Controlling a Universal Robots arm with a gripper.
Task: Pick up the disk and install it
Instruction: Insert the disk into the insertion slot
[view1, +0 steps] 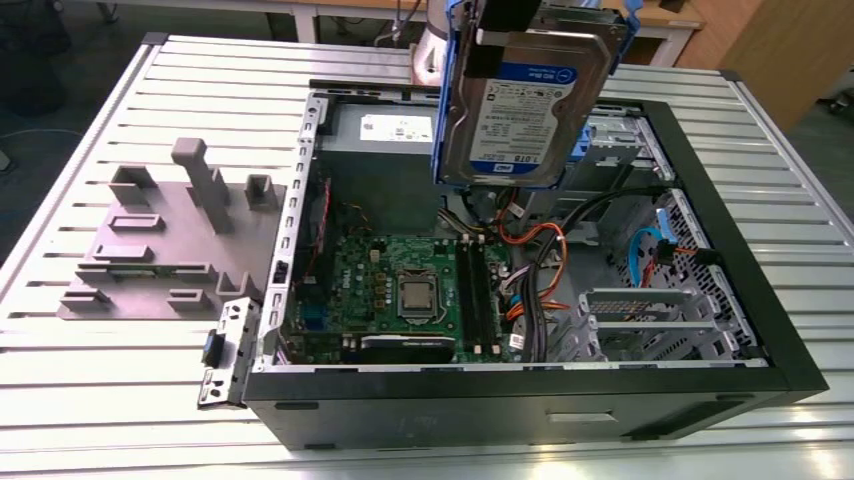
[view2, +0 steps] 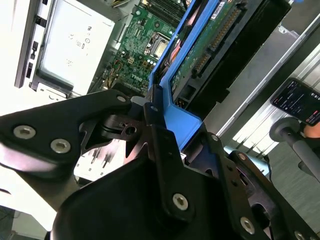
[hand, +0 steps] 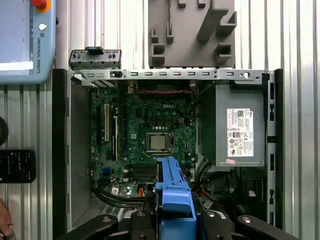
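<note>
The disk, a silver hard drive with a white-and-blue label in a blue carrier frame, hangs upright in the air over the back of the open computer case. My gripper is shut on its upper end. In the second wrist view the black fingers clamp the blue frame, and the drive's green circuit board faces the camera. The first wrist view looks down along the carrier onto the motherboard.
The case lies on its side on a slatted metal table. Inside are a grey power supply, a drive cage and loose cables. A grey fixture plate lies at the exterior view's left. A pendant and phone lie beside the case.
</note>
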